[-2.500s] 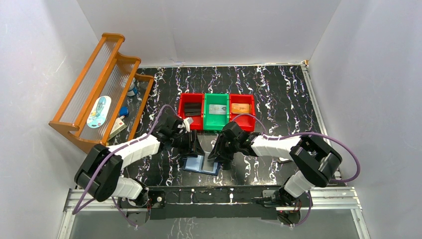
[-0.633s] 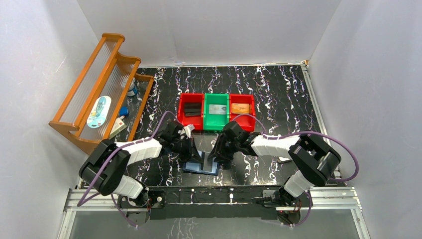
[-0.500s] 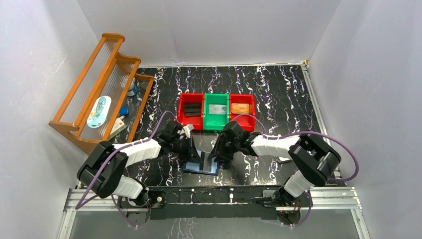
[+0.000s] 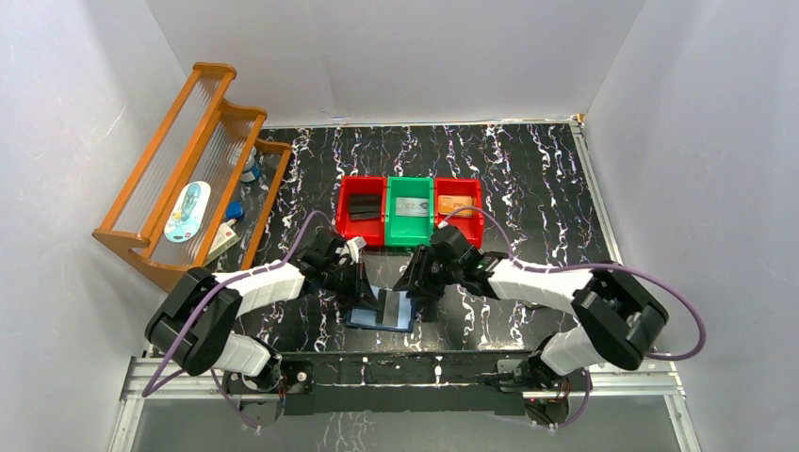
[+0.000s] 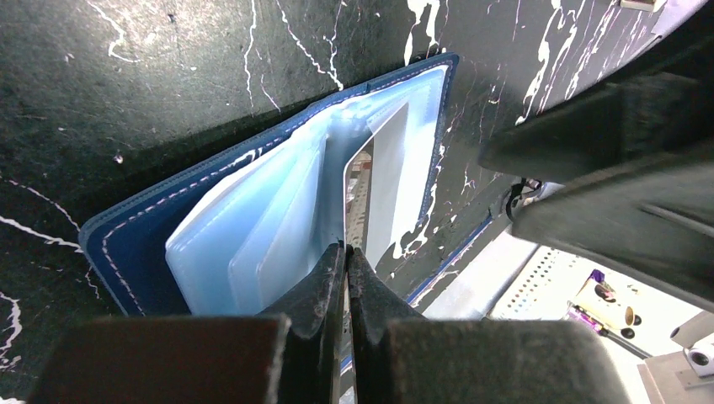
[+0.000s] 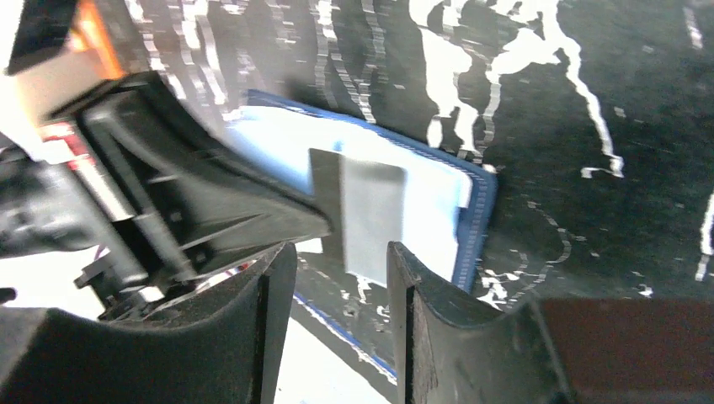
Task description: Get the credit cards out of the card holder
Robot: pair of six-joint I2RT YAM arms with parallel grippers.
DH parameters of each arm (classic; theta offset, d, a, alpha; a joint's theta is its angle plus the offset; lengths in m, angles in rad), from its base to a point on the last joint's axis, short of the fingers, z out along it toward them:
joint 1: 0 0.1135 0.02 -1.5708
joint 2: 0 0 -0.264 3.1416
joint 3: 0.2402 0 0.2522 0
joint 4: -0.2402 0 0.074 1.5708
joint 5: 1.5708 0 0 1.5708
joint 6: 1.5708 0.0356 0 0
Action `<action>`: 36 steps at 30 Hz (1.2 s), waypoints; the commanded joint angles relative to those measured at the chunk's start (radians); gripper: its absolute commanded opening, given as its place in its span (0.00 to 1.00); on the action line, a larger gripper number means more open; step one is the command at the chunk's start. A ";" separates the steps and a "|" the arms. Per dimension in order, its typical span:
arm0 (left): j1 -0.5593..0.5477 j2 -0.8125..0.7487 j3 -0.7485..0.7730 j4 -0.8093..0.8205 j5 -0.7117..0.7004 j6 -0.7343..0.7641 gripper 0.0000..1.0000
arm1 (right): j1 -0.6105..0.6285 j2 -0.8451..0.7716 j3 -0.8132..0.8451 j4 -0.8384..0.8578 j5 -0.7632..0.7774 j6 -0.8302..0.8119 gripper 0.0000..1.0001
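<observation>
Firmly shut left jaws on a credit card [image 5: 383, 177] in the open card holder [image 5: 126, 252]; right jaws apart.

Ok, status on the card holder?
Left gripper shut on credit card, partly out of card holder. Right gripper open above it. Nothing blocking.

Navy card holder [image 5: 126, 252], pale blue sleeves [image 5: 253, 236], grey card [image 6: 370, 210], black white-veined table [image 4: 528, 160]
</observation>
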 commanded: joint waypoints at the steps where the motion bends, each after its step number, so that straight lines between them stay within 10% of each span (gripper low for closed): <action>1: -0.004 -0.032 0.012 -0.035 0.004 0.013 0.00 | -0.002 -0.066 -0.006 0.121 -0.010 -0.017 0.53; 25: -0.004 -0.004 -0.065 0.199 0.100 -0.130 0.17 | -0.002 0.204 -0.014 0.096 -0.144 0.030 0.45; 36: -0.004 -0.006 -0.023 0.115 0.066 -0.081 0.01 | -0.007 0.199 -0.005 0.072 -0.129 0.032 0.44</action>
